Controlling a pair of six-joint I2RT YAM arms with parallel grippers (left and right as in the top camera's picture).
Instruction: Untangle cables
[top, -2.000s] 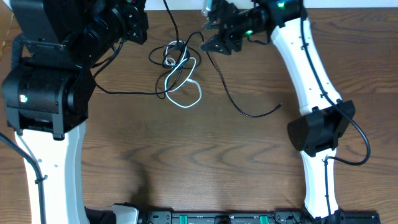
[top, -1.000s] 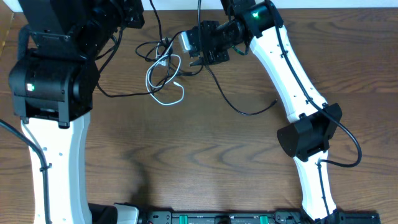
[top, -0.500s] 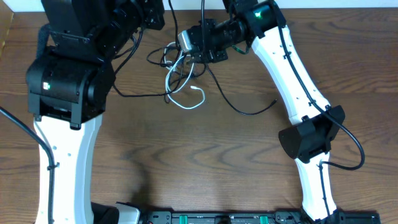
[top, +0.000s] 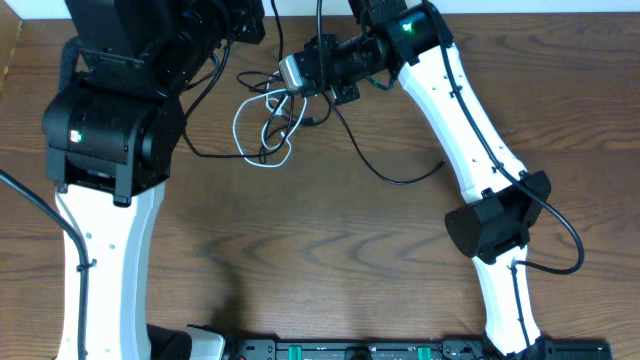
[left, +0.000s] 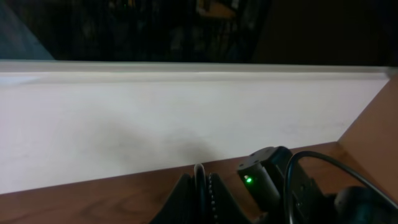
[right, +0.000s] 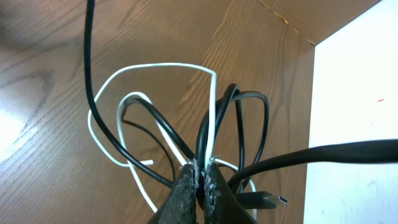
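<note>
right gripper: narrow, pinched on the white cable and a strand of the black cable together.
left gripper: by the far edge of the table, fingers nearly closed on a thin black strand.
white cable: looped on the wood between the two arms, rising into the right gripper.
black cable: wound through the white loops, one long run trailing toward the right arm.
plug: dark, just beside the right fingers.
</note>
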